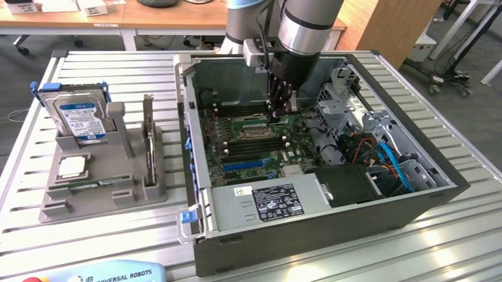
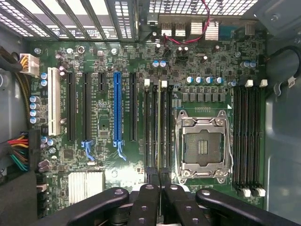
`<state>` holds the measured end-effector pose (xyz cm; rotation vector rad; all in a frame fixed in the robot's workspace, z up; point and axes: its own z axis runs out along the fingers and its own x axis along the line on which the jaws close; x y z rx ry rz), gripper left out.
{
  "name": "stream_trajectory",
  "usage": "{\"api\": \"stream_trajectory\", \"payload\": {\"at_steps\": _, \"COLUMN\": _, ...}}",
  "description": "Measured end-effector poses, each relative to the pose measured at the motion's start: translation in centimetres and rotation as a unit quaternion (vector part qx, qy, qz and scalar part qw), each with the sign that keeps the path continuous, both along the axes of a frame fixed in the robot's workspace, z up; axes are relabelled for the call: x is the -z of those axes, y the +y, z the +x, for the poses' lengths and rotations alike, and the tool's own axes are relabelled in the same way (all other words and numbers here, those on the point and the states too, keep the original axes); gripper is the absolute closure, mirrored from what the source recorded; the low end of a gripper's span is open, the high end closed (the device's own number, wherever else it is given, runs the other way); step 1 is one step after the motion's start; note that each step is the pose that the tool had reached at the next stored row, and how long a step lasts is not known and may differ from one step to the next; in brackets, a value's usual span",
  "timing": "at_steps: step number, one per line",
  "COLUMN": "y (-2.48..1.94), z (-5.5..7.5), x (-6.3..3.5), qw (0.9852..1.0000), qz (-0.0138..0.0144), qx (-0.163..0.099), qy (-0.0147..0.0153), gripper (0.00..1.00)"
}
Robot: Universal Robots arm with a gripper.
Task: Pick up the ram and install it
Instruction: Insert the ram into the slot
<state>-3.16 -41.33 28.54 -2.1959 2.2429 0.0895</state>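
Clamped with the jaws on the thin ram [image 2: 159,132], edge-on over the memory slots [image 2: 149,127] beside the processor socket [image 2: 203,146].

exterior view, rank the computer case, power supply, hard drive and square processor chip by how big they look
1. computer case, by far the largest
2. power supply, though it seems nearer the camera than the hard drive, so the gap is unsure
3. hard drive
4. processor chip, clearly the smallest

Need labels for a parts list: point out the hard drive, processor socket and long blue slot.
hard drive [image 1: 80,120], exterior view, on its blue label
processor socket [image 2: 203,147], wrist view, its open centre
long blue slot [image 2: 117,106], wrist view, mid-length
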Motion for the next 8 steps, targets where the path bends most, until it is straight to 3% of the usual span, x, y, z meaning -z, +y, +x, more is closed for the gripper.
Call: {"api": "stream_trajectory", "payload": {"at_steps": 8, "y": -0.04, "z": 0.0, "x": 0.01, "qw": 1.0, "qz": -0.0001, "qx": -0.006, "qy": 0.0, "gripper": 0.88}}
